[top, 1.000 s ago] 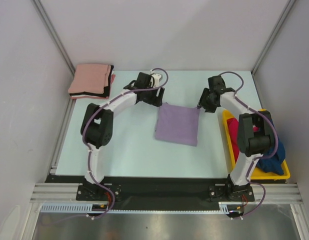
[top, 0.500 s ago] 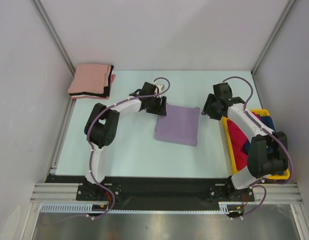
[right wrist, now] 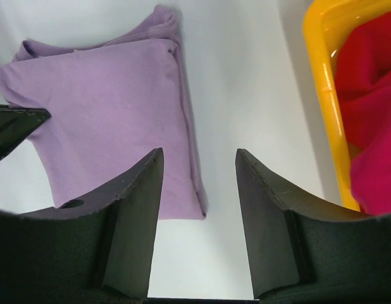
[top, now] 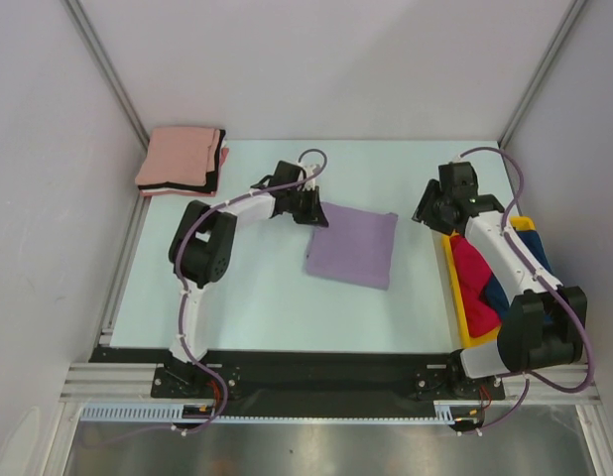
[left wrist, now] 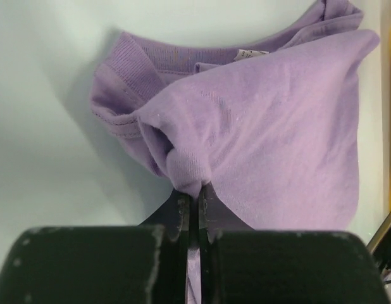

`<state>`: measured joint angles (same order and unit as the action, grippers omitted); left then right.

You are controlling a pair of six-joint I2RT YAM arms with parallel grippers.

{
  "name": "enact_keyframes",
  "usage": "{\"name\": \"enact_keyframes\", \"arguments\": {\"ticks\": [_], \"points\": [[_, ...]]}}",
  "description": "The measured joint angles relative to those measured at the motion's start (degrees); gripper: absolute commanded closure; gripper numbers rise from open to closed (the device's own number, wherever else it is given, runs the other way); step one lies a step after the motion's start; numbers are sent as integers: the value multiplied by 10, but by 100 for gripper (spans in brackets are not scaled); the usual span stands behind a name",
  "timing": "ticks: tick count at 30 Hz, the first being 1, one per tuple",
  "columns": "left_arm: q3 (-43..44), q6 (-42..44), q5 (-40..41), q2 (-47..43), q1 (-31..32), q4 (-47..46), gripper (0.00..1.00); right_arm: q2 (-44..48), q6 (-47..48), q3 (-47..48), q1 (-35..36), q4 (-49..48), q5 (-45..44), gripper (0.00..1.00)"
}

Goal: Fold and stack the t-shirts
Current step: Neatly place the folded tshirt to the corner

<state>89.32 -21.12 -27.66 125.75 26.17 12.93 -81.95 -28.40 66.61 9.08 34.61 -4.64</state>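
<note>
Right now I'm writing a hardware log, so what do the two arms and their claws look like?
The left arm and right arm have white links, bulky black joints and thin purple cables looping alongside. The left claw and right claw are black, two-fingered.

table (top: 247,288) front free, bin (top: 453,288) right, t-shirt (top: 353,250) centre

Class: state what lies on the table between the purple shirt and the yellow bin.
Nothing: a bare strip of table separates the purple shirt from the yellow bin, shown in the right wrist view.
</note>
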Motion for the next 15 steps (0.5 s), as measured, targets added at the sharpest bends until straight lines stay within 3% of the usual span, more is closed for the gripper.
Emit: {"name": "enact_keyframes", "arguments": {"ticks": [6,10,15], "points": [[17,42,16,-1,-39,29,100,17,2,0,-14,3,-6,45],[64,124,62,-1,-81,89,100,18,11,3,-17,5,-10,45],[222,257,158,23,-133,185,100,18,20,13,-19,9,-10,45]]}}
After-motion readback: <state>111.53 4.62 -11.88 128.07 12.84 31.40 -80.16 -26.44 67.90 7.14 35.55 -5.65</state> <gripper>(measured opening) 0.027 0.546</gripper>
